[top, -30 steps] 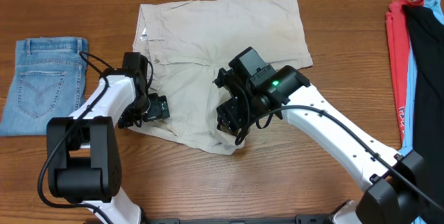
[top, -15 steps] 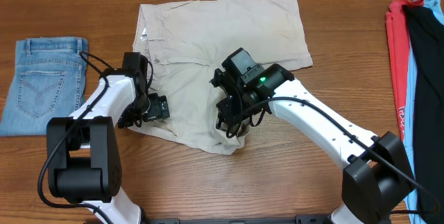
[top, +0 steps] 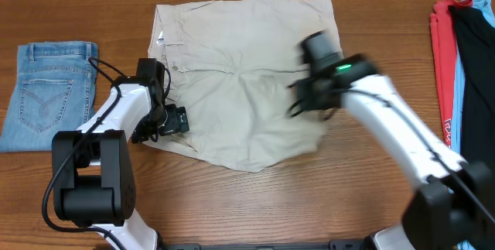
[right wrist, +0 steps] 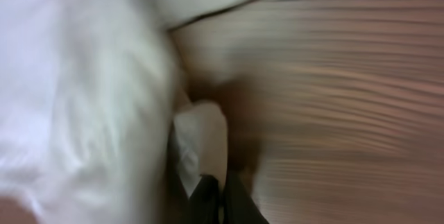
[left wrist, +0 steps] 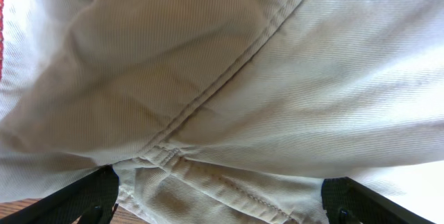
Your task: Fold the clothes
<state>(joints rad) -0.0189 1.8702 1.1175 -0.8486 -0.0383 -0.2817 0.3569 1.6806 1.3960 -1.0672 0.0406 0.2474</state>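
**A:** Where are the shorts [top: 247,56]?

**B:** They lie spread out in the middle of the table [top: 232,211], reaching toward its far edge. They are mostly flat, with some wrinkles, and the near edge is uneven.

**A:** And the left arm [top: 124,107]?

**B:** It is bent low over the left edge of the shorts, with its tip right at the near-left corner. From the left wrist, pale cloth [left wrist: 277,78] fills nearly the whole view, and a double-stitched seam runs across it on a slant. The two dark fingers [left wrist: 90,196] sit at the bottom corners, wide apart. So the left jaws are released, with a stitched hem lying between them.

**A:** What about the right arm [top: 379,103]?

**B:** It is smeared by motion in the overhead view. Its tip is over the right part of the shorts, just inside their right edge. The right wrist view is also badly blurred, showing pale cloth [right wrist: 83,113] on the left and bare wood on the right. The dark fingers [right wrist: 207,195] at the bottom are close together, and a small pale fold rises from them. As far as the blur allows, the right jaws look clenched on a fold of the shorts.

**A:** Anything else on the table?

**B:** Folded jeans [top: 50,87] lie at the far left, well apart from the shorts. A pile of red, light-blue and black clothes [top: 476,64] lies at the right edge.
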